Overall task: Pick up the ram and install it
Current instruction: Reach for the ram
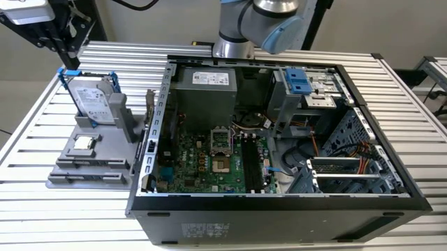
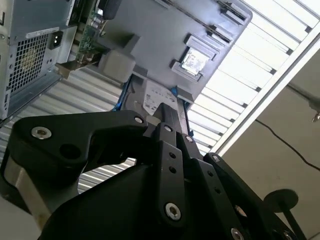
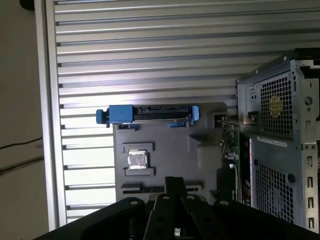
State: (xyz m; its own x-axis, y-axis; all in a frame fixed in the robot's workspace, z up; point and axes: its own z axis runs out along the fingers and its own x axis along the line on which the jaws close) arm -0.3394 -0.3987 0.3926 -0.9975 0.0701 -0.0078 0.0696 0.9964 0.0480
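At the exterior view's left, the claw point(image 1: 68, 61) hangs over the hard drive point(image 1: 93, 102), which stands in the grey holder point(image 1: 84, 175) on the desk point(image 1: 35, 209). The claw is clenched. A circuit board with a metal bracket stands on edge at the holder's other side, toward the exterior view's right of the claw, just beside the open computer case point(image 1: 279, 209). Its long axis seems to run along the case wall.

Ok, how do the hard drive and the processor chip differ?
The hard drive stands upright on edge in a blue frame; the processor chip lies flat in a recess. The hard drive is large and boxy, the processor chip small and square. Both sit on the grey holder.
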